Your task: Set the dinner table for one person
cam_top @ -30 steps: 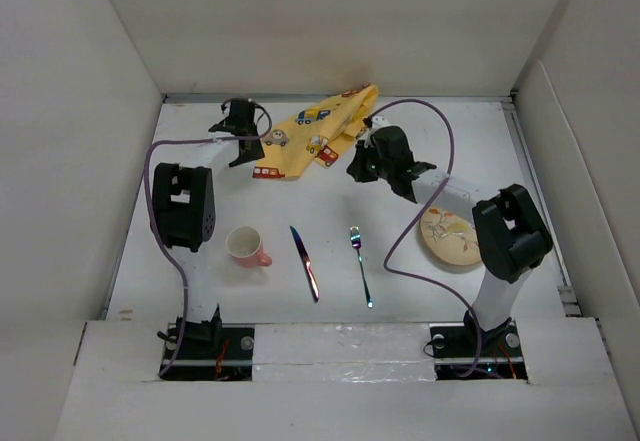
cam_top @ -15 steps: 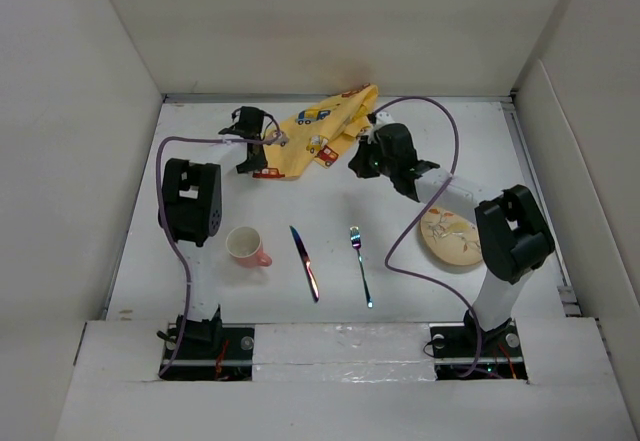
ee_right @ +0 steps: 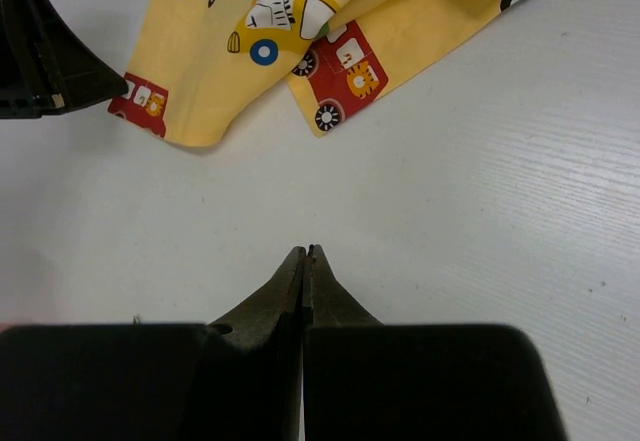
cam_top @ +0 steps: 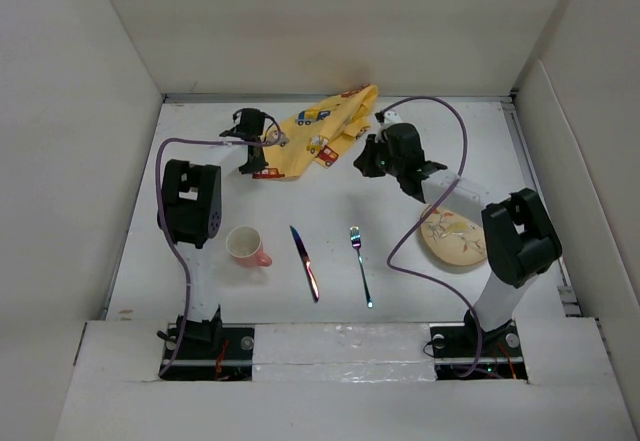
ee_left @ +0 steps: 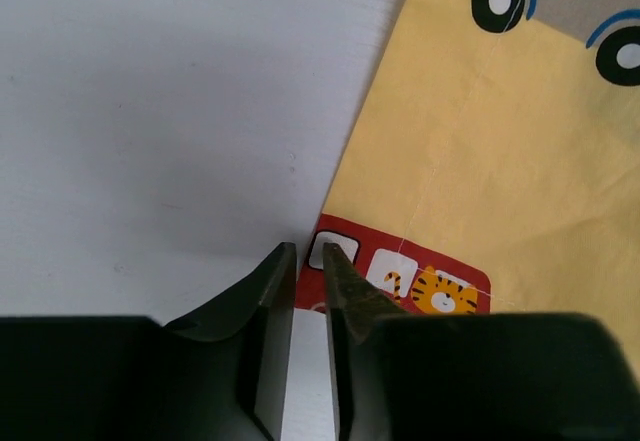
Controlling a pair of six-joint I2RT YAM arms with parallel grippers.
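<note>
We are narrowing our left gripper, wide a second ago, to a slit at the red corner of the yellow mat, having shifted over to it; whether cloth is pinched we cannot tell. Our right gripper is staying clenched, empty, over the dinner table, which is lying beneath everything.
</note>
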